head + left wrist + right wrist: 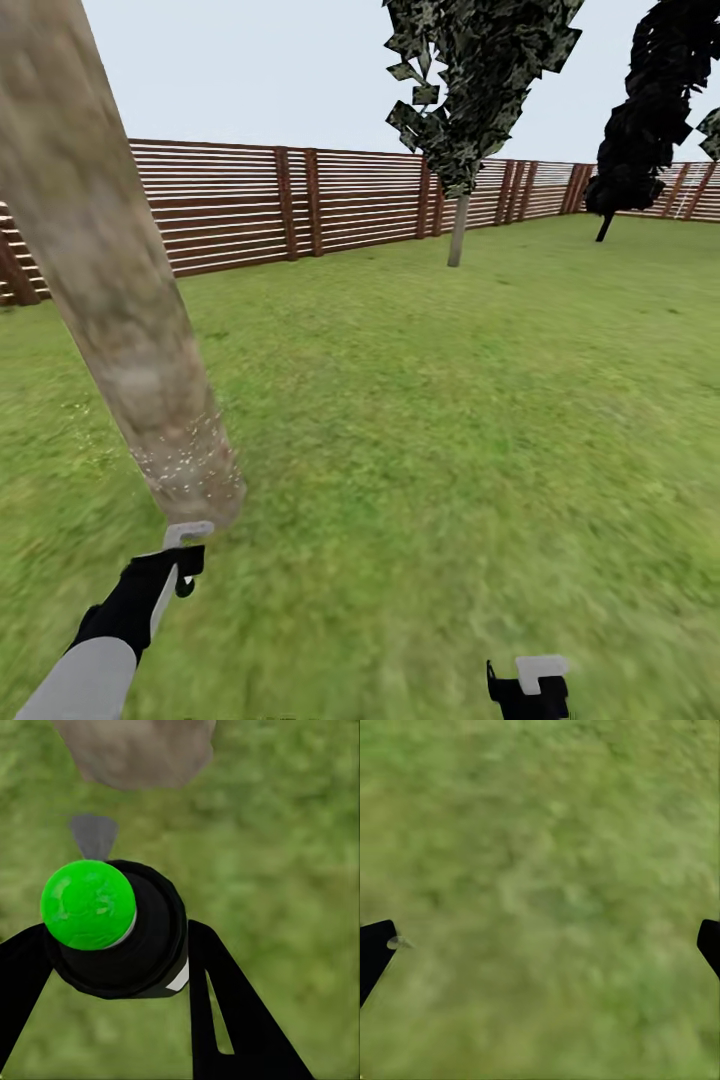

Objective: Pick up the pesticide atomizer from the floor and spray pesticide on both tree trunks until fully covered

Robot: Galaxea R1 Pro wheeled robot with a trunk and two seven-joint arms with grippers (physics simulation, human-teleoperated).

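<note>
A thick pale mottled tree trunk [105,270] rises close at the left of the head view, with fine white specks on its lowest part, just above the grass. My left gripper [183,572] sits right at its foot. In the left wrist view that gripper [112,945] is shut on the pesticide atomizer [120,937], a black can with a bright green ball on top. Its grey nozzle faces the trunk's base [135,750]. The second tree [458,228] stands far off by the fence. My right gripper [527,690] [540,945] hangs open over grass.
Green lawn [430,400] spreads ahead and to the right. A brown slatted fence [300,200] closes the far side. A near-black conifer [640,120] stands at the far right by the fence.
</note>
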